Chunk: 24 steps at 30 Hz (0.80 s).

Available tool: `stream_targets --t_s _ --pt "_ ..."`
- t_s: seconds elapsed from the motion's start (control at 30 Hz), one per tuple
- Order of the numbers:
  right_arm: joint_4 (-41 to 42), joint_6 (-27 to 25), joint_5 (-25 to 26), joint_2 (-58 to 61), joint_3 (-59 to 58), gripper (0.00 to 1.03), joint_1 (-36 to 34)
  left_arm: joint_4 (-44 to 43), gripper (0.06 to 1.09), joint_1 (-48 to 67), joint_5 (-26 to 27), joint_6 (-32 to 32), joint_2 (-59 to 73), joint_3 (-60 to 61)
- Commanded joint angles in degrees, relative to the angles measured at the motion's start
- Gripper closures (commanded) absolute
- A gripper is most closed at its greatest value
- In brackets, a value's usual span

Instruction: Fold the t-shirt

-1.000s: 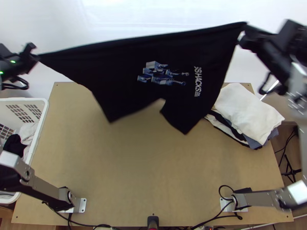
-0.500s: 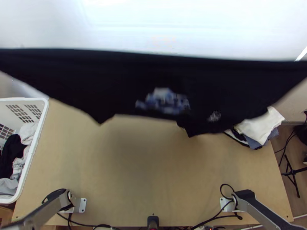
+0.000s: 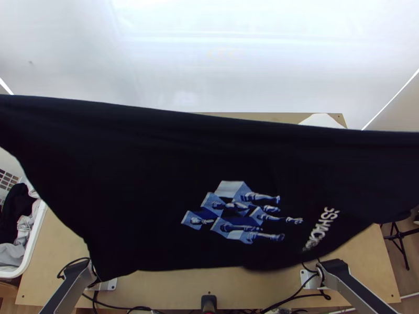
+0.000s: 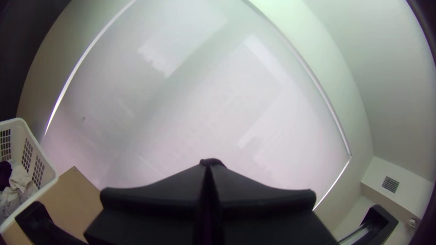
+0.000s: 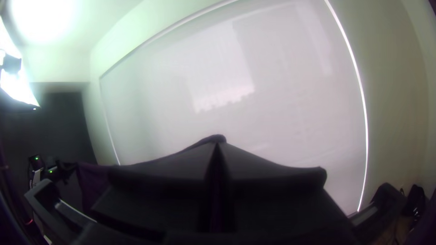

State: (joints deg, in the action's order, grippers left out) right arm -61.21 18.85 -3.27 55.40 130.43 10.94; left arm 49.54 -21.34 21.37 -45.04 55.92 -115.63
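The black t-shirt is in the air above the table, stretched between the two grippers. Its left end is at the left gripper and its right end is at the right gripper. The left gripper has its two fingers pressed together, and they pinch a small piece of the black cloth at the tips. The right gripper is closed in the same manner on the other end; from its tips the cloth goes away toward the left side. Between them the upper edge is quite straight, and the body hangs open, with one lower corner in front of the left arm's base. On the shirt there are one blue and white picture and one piece of pale lettering.

There are one t-shirt, two grippers and two arms. At the left stands one white laundry basket, which contains at least two cloths, one black and one pale grey. At the far right of the table, one white cloth is partly visible behind the shirt.
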Motion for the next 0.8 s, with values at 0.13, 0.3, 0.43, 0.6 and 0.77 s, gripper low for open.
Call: stream_targets --t_s 0.13,0.3,0.43,0.6,0.77 --pt "7.07 1.98 -1.74 5.51 -2.9 1.0 3.3 -3.75 1.05 1.39 0.52 -0.49 0.59 2.08" --pt "4.61 5.49 -4.12 3.58 -29.8 1.0 5.94 -0.06 1.05 5.35 2.37 5.66 -3.63 24.14" --pt "5.93 5.58 -6.4 0.24 -48.08 1.0 6.2 0.21 1.05 7.72 1.93 13.57 -10.92 47.08" --pt "15.68 2.86 -6.66 0.33 -61.35 1.0 6.02 -11.75 1.05 7.72 0.78 16.82 -10.92 64.83" --pt "25.09 -0.39 -6.66 6.3 -65.66 1.0 6.02 -25.28 1.05 9.65 -4.05 15.77 0.07 69.05"
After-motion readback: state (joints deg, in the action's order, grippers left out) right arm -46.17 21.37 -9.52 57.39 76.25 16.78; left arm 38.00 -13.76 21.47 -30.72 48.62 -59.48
